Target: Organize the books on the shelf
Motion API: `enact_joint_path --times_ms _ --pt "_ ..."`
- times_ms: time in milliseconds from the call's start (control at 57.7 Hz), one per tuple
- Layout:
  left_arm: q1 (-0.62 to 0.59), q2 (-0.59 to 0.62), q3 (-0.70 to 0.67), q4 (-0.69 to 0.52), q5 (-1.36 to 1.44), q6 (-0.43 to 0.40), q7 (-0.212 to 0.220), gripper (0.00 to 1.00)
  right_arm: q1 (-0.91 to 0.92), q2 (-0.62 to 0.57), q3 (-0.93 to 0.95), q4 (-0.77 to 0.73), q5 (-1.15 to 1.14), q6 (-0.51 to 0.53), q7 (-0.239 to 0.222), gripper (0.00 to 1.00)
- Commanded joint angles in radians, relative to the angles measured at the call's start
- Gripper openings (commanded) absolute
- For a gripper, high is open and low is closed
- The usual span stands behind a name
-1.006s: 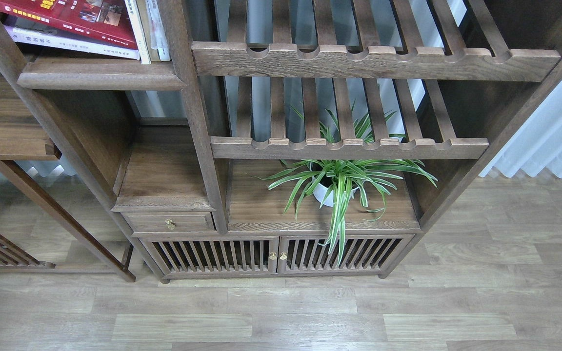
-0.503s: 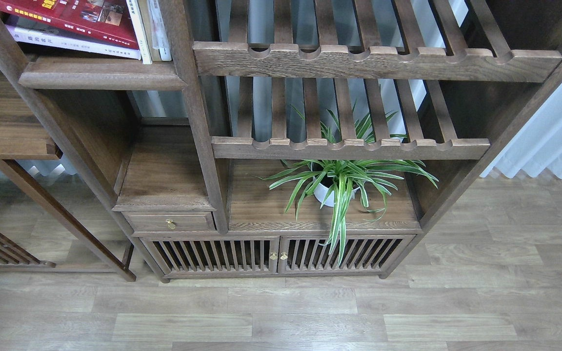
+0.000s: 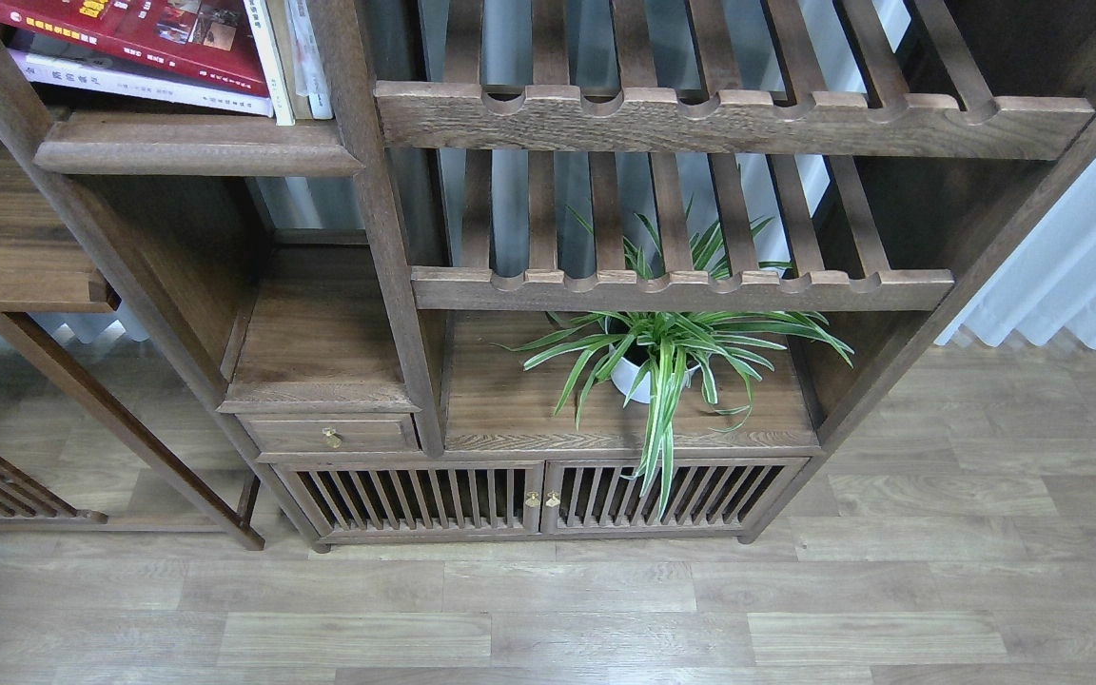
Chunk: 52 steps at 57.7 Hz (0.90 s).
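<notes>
1. One dark-brown shelf (image 3: 386,238) fills most of the head view; its top and right side are cut off by the frame.
2. It carries two notched slatted racks (image 3: 729,119), one above the other, on its right half.
3. Two slatted doors (image 3: 410,497) close its base, each with a small brass knob at the middle seam; what lies behind the slats is too dark to make out.
4. One lower wooden table-like piece (image 3: 6,247) stands just left of the shelf, cut off by the left edge.
5. One potted plant (image 3: 667,357) in a white pot sits on the bottom right board, under the lower rack; its long striped leaves hang over the right door.
6. The books (image 3: 158,48) rest in the top left compartment: one red-covered book leaning on one white book, with about three thin pale-spined ones upright just right of them. All are cut off by the top edge, so the count is uncertain.
7. One small drawer (image 3: 331,434) with one brass knob sits under the middle left board.
8. Neither claw shows anywhere, so I cannot tell how wide either stands.
</notes>
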Motion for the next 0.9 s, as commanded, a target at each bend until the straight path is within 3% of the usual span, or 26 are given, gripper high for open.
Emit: enact_joint_path --times_ms 0,884 --pt "0.000 0.000 0.000 0.130 0.000 0.000 0.000 1.00 0.000 0.000 0.000 0.000 0.000 0.000 0.000 0.99" --pt "0.000 0.000 0.000 0.130 0.000 0.000 0.000 1.00 0.000 0.000 0.000 0.000 0.000 0.000 0.000 0.99"
